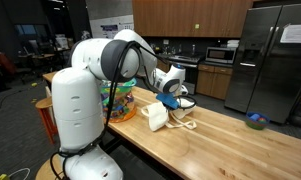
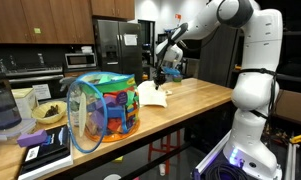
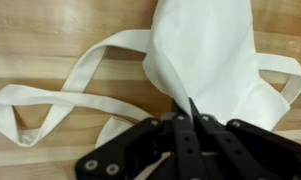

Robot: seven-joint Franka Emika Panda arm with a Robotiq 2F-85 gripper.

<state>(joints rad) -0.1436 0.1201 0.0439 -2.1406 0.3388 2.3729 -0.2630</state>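
Right now your gripper [image 3: 190, 112] has its fingers pinched together on a fold of the white cloth bag [image 3: 212, 50]. The bag sits on the wooden counter [image 1: 225, 140], just beside the colourful mesh basket [image 2: 105, 108]. The grip looks thin, only fabric between the pads, so I'd raise it slowly and straight up. Mind the loose straps [image 3: 75, 75], which trail on the side away from the basket. Swing clear of the basket's rim so they don't snag.
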